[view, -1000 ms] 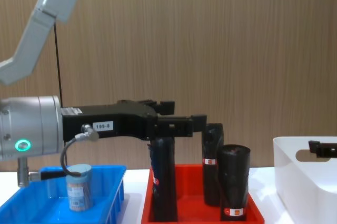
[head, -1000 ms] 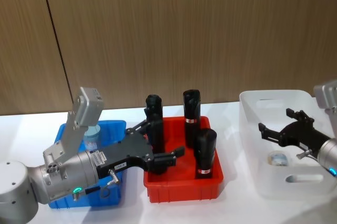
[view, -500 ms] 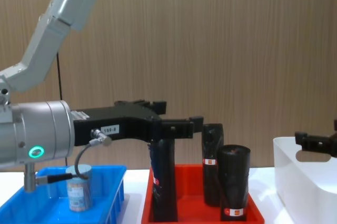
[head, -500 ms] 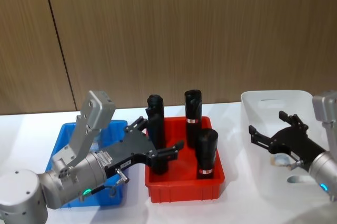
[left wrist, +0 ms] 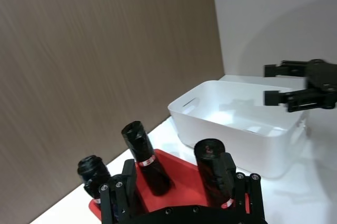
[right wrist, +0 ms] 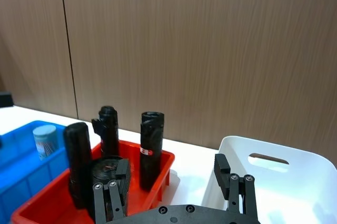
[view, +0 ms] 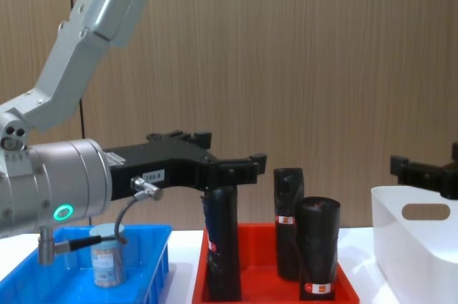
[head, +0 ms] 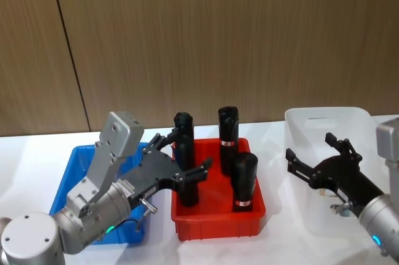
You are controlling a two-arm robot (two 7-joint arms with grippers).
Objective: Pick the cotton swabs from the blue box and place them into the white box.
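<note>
Small clear plastic jar of cotton swabs, pale grey-blue lid (view: 107, 265), stood upright in the shallow bright blue plastic box (view: 162, 248), apart from its right wall. Left gripper (view: 227, 150): spread wide, empty, over the left edge of the red plastic tray (head: 215, 224). Right gripper (head: 312, 148): gaping, empty, above the left rim of the tall white plastic box (head: 324, 113). Judged: jar light, rigid, smooth-walled, likely slippery. Pinch across the body below the lid, with a moderate squeeze

The silver-grey left arm (view: 71, 175) has a green ring light (view: 63, 212), at 8 o'clock in chest view. The black left gripper (head: 182, 154) bears a white label (view: 154, 175).
</note>
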